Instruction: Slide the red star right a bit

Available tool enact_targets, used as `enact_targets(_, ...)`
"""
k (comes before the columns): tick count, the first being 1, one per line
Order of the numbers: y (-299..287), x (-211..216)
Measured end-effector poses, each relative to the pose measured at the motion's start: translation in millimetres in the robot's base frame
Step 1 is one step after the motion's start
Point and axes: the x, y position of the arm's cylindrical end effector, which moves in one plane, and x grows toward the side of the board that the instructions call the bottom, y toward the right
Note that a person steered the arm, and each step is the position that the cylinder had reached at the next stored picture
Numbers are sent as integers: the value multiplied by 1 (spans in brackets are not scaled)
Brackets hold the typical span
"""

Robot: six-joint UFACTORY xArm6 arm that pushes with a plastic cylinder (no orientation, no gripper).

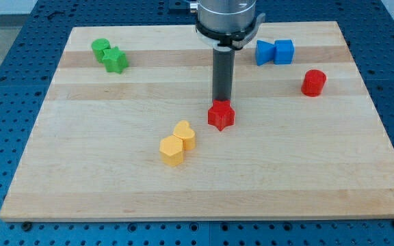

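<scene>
Camera view: a pale wooden board [204, 191] lying on a blue perforated table [5, 61], with eight small blocks and one arm. Near the board's top-left corner, a green cylinder [100, 48] and a green star [115, 61] touch each other, the star toward the view's lower right of the cylinder. Left of the board's centre and somewhat toward its bottom edge, two yellow blocks sit in contact: a yellow hexagonal block [172, 150] and, toward its upper right, a yellow heart-shaped block [185, 134]. The red star [221, 115], the block named in the task, lies close to the board's centre, just to the right of the yellow pair and apart from it. The dark rod descends from the arm's grey mount [226, 20] at the top edge; my tip [222, 102] stands at the star's far side, toward the top edge, and whether it touches the star cannot be told. The arm has no jaws, so nothing is gripped or released. Near the top-right corner, a blue triangular block [265, 52] and a blue cube [284, 51] stand side by side, touching. A red cylinder [313, 83] stands alone near the right edge, below the blue pair and well apart from the red star.
</scene>
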Motion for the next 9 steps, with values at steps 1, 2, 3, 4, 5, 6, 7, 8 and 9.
enact_targets(1,-32,7)
enact_targets(2,-85,14)
enact_targets(3,-117,25)
enact_targets(4,-117,39)
enact_targets(5,-88,40)
enact_targets(6,-51,39)
enact_targets(7,-37,38)
enact_targets(8,-12,35)
enact_targets(9,-1,34)
